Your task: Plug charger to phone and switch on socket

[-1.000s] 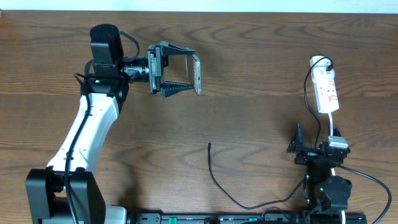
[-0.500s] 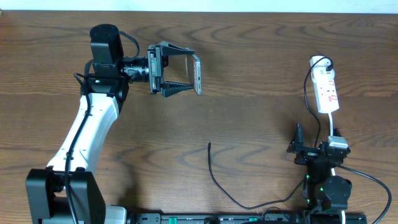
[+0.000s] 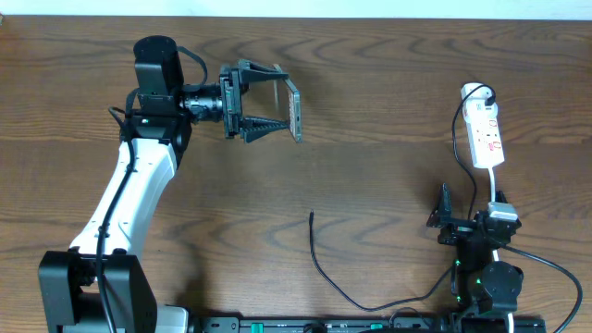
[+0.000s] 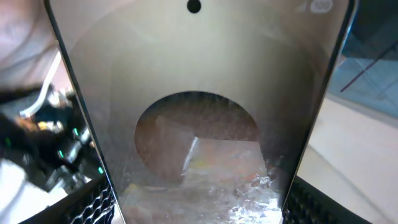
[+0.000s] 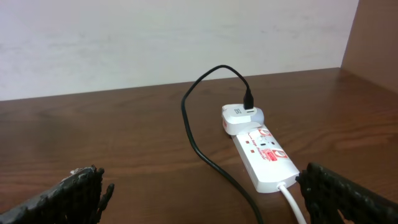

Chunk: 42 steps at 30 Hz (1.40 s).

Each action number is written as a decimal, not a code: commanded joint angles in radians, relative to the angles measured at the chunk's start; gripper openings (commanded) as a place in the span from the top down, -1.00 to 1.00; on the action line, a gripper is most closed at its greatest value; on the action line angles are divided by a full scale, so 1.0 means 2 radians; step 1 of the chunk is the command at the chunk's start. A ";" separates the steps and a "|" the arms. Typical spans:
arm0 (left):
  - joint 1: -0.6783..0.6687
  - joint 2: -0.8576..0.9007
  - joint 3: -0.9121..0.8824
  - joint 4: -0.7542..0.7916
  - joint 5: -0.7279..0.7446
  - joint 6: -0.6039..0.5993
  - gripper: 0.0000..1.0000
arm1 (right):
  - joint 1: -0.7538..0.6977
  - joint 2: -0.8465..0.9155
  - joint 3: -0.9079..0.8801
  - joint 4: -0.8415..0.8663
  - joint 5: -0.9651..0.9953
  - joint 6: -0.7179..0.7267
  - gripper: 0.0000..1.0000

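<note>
Overhead, the left jaws pinch the phone (image 3: 294,109) edge-on at the far left of the tabletop (image 3: 388,92), tilted slightly since half a second ago, while the charger (image 3: 322,266) lies loose and well apart. From the left wrist, the phone's glossy face fills the view. From the right wrist, the right jaws are spread and empty, facing the socket (image 5: 264,155), so I judge that plugging in is still to come

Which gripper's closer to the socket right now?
Right. The right gripper is open, just short of the socket on the table's right side, facing it and not touching. The left gripper is far across the table, shut on the phone.
</note>
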 commanded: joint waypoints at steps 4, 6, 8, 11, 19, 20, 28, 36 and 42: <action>0.002 -0.011 0.012 0.005 -0.054 0.216 0.85 | 0.006 -0.003 -0.001 -0.002 0.006 0.006 -0.98; 0.002 -0.011 0.012 0.005 -0.062 0.247 0.85 | 0.006 -0.003 -0.001 -0.002 0.006 0.006 -0.99; 0.002 -0.011 0.012 0.004 -0.070 0.273 0.86 | 0.006 -0.003 -0.001 -0.002 0.006 0.006 -0.99; 0.002 -0.010 0.012 -0.008 -0.086 0.304 0.85 | 0.006 -0.003 -0.001 -0.002 0.006 0.006 -0.99; 0.002 -0.008 0.011 -0.072 -0.125 0.369 0.85 | 0.006 -0.003 -0.001 -0.002 0.006 0.006 -0.98; 0.002 -0.008 0.011 -0.075 -0.127 0.378 0.85 | 0.006 -0.003 -0.001 -0.002 0.006 0.006 -0.99; 0.002 -0.007 0.009 -0.096 -0.154 0.438 0.85 | 0.006 -0.003 -0.001 -0.002 0.006 0.006 -0.99; 0.002 -0.006 -0.002 -0.149 -0.192 0.483 0.85 | 0.006 -0.003 -0.001 -0.002 0.006 0.006 -0.99; 0.002 -0.006 -0.020 -0.149 -0.206 0.489 0.85 | 0.006 -0.003 -0.001 0.000 0.010 0.006 -0.99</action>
